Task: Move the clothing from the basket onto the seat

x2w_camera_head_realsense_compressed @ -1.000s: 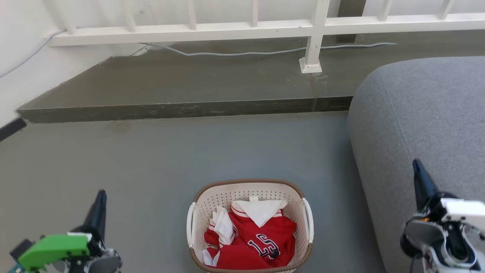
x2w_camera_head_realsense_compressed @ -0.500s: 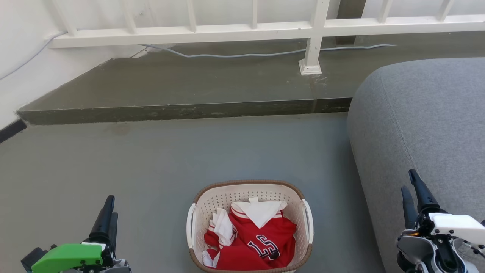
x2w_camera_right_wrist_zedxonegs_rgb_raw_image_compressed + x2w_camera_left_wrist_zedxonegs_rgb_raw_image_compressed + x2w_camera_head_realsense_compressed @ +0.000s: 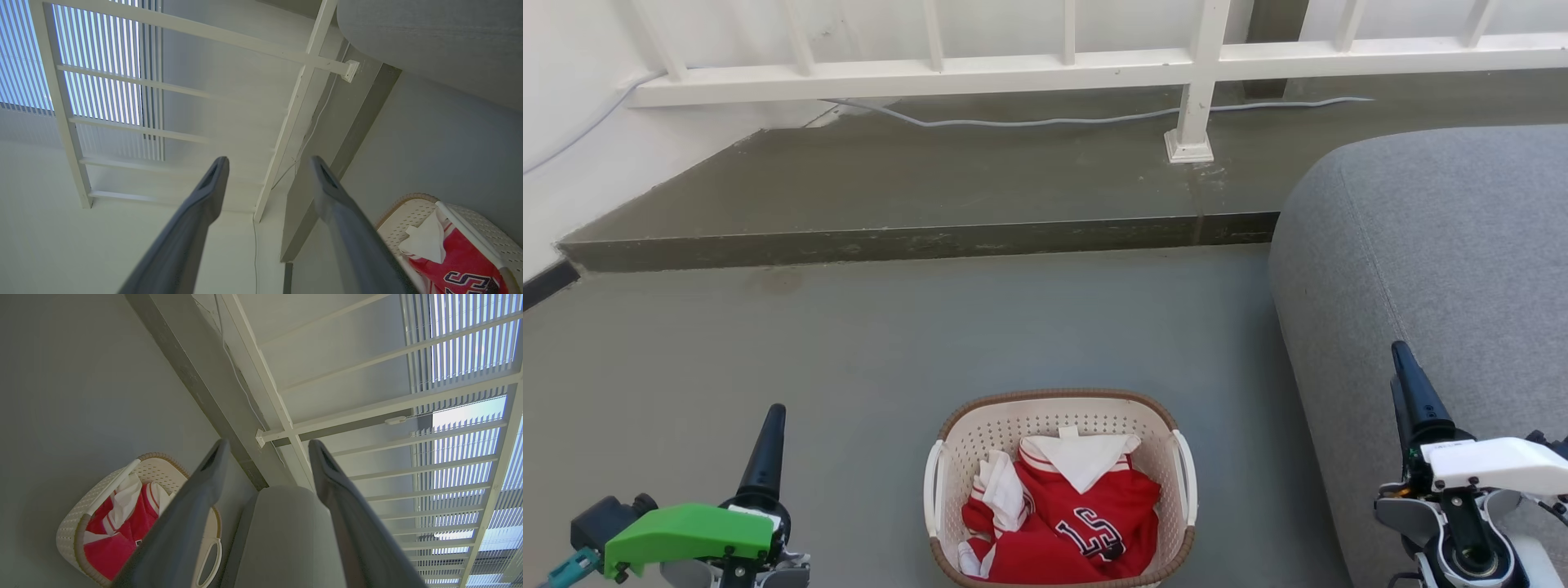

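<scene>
On grey floor point(image 3: 1013, 327), noted clothing point(image 3: 1078, 523) heaped in basket point(image 3: 1054, 396) between left gripper point(image 3: 774, 416) and right gripper point(image 3: 1401, 359), both spread wide and empty, seat point(image 3: 1462, 245) just beside right one.

Dark, white-outlined "15" on the red clothing point(image 3: 1063, 523)

Grey floor point(image 3: 980, 327), smooth, with a faint brownish stain point(image 3: 778, 276) toward the left. Cream basket point(image 3: 1029, 420) stands on it, near and central. Grey seat point(image 3: 1445, 245) rests on it to the right, apart from the basket. Beyond, a raised dark step point(image 3: 931, 180) carries a white railing post point(image 3: 1191, 139) and a pale cable point(image 3: 1054, 121).
</scene>
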Available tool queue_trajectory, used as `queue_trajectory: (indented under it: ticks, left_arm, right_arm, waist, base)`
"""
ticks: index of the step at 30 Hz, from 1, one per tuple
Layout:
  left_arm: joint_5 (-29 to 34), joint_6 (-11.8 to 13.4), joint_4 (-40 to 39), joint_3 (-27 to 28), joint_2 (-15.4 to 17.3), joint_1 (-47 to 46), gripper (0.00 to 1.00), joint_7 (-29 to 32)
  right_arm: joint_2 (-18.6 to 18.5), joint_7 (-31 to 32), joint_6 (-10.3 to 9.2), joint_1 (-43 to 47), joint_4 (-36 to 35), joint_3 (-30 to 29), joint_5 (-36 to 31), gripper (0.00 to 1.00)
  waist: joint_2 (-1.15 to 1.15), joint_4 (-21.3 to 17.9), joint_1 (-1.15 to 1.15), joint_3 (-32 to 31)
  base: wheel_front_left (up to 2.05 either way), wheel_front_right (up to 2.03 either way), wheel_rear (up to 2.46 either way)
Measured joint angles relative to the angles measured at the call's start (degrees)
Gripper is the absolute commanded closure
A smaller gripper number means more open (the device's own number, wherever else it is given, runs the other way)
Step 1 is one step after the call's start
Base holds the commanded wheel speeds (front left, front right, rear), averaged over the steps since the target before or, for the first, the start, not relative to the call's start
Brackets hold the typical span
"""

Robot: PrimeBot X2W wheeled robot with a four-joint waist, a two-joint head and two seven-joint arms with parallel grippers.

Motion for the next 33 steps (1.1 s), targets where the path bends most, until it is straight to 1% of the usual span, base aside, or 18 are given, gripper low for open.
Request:
queue_trajectory:
  ticks: [2,5,8,11,16,18,21,23,33]
  left_arm:
    - [2.1,0.5,-0.4,-0.5,0.3,0.0,0.00,-0.3]
    - [5.7,1.0,-1.4,-1.1,0.6,-0.1,0.00,-0.8]
    - [9.3,1.6,-2.2,-2.2,1.0,-0.1,0.00,-1.5]
    - [13.1,2.1,-3.0,-3.1,1.7,-0.1,0.00,-2.2]
    - [19.6,3.2,-4.0,-4.9,2.5,-0.1,0.00,-3.0]
    - [22.0,3.4,-4.3,-5.8,2.7,-0.1,0.00,-3.3]
    - [25.4,3.9,-4.8,-6.9,3.1,-0.1,0.00,-4.0]
    - [27.3,4.0,-5.2,-7.7,3.5,-0.1,0.00,-4.4]
    - [37.2,5.7,-5.9,-10.2,3.8,0.0,0.00,-6.3]
  right_arm:
    - [-0.1,-0.5,-0.45,0.0,-0.6,0.5,-1.9,0.00]
    - [-0.1,-1.0,-0.63,0.0,-1.4,1.5,-5.0,0.00]
    - [-0.4,-1.5,-1.38,0.0,-2.1,2.4,-8.3,0.00]
    - [-0.6,-2.2,-1.55,0.0,-2.6,3.6,-11.5,0.00]
    - [-0.8,-2.9,-2.54,0.3,-3.4,5.2,-16.9,0.00]
    - [-0.8,-3.5,-2.56,0.6,-3.7,5.8,-18.7,0.00]
    - [-0.9,-4.0,-3.46,1.2,-4.1,6.7,-21.5,0.00]
    - [-0.9,-4.4,-3.58,1.3,-4.3,7.2,-23.3,0.00]
    - [-0.9,-6.0,-5.04,2.4,-5.4,9.6,-32.1,0.00]
  waist:
    - [0.00,0.0,0.00,0.0]
    - [0.00,0.0,0.00,0.0]
    - [0.00,-0.1,0.00,0.0]
    - [0.00,-0.1,0.00,0.0]
    - [0.00,-0.2,0.00,0.0]
    - [0.00,-0.2,0.00,0.0]
    - [0.00,-0.3,0.00,0.0]
    - [0.00,-0.3,0.00,0.0]
    - [0.00,-0.5,0.00,-0.3]
  base:
    - [0.00,0.00,0.00]
    - [0.00,0.00,0.00]
    - [0.00,0.00,0.00]
    - [0.00,0.00,0.00]
    - [0.00,0.00,0.00]
    - [0.00,0.00,0.00]
    - [0.00,0.00,0.00]
    - [0.00,0.00,0.00]
    - [0.00,0.00,0.00]
